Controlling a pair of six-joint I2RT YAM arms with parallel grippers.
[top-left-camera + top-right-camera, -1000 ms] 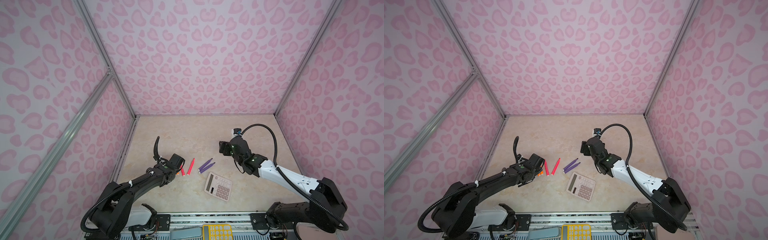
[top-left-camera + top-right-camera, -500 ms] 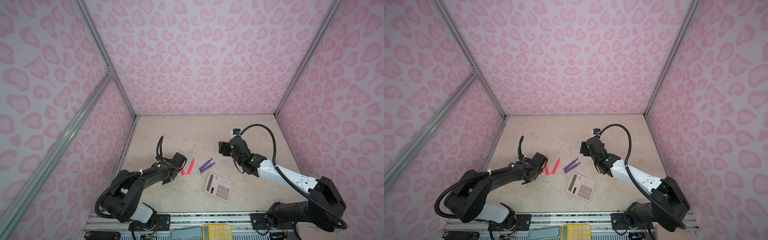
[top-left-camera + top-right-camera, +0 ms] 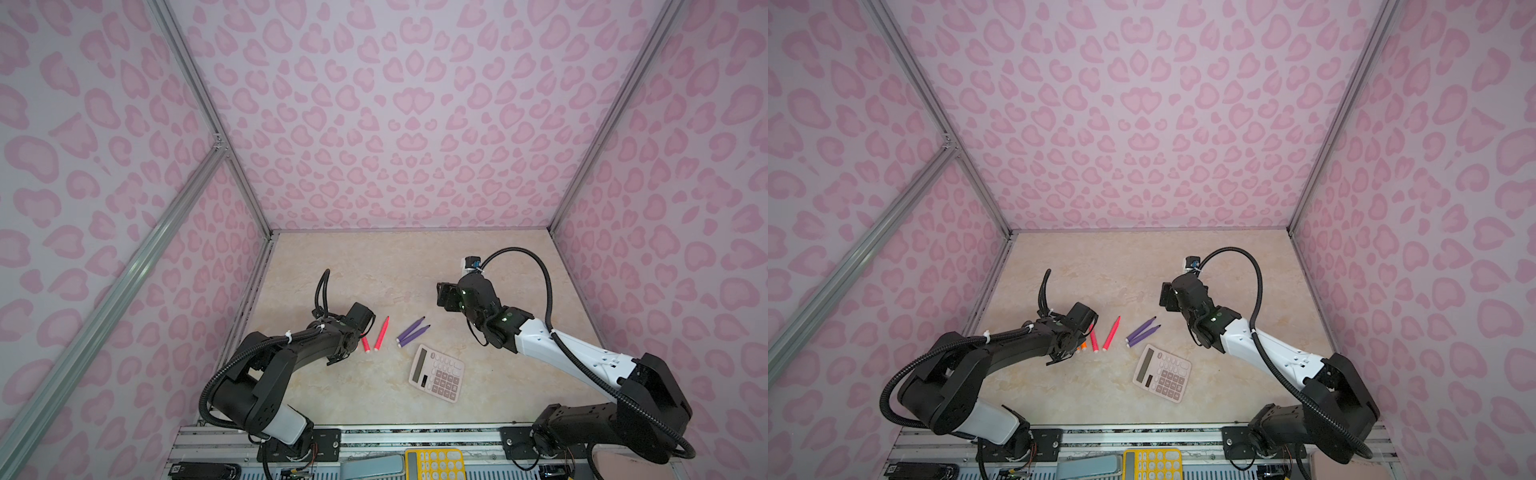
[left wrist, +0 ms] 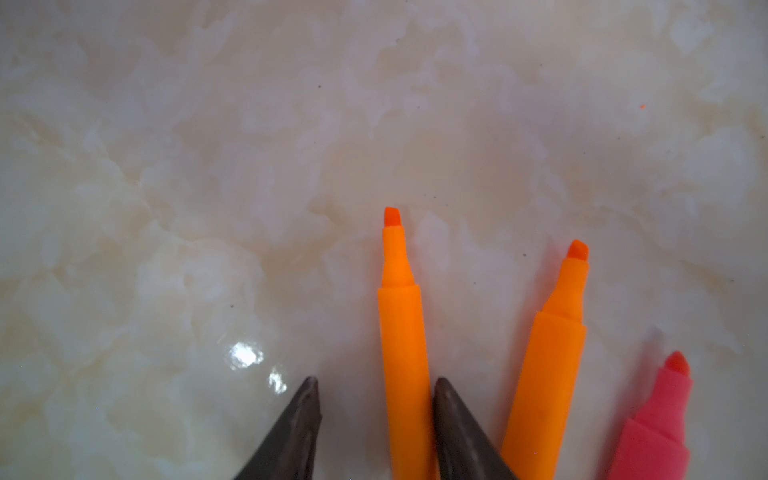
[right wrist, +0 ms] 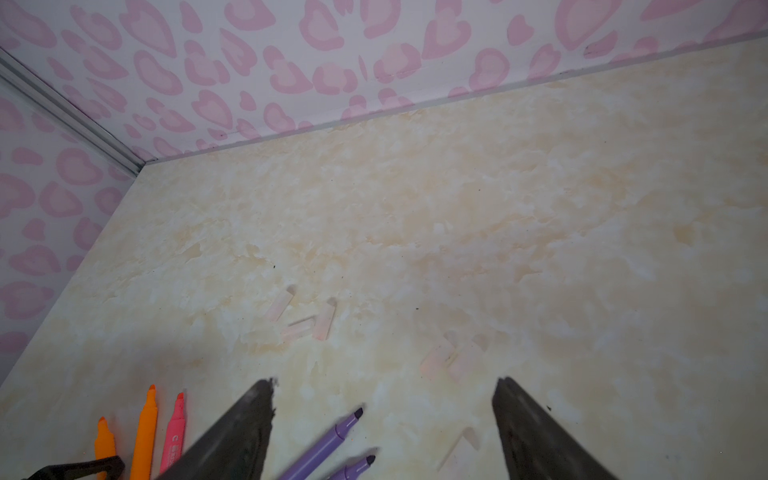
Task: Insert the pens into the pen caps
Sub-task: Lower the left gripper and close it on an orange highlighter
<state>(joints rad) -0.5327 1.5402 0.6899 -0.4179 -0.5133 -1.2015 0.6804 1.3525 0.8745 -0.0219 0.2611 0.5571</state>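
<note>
low on the worktop (image 4: 208,166) with the left tool (image 4: 376,382) narrowed astride one orange pen (image 4: 405,353), one finger touching its barrel and the other a slight gap off, beside a second orange pen (image 4: 552,374) and a pink-red pen (image 4: 660,428). poised above the worktop with the right tool (image 5: 384,381) spread wide and holding nothing, near two purple pens (image 5: 328,440) lying side by side, facing the clear pen caps (image 5: 322,322) strewn loose on the worktop.
</note>
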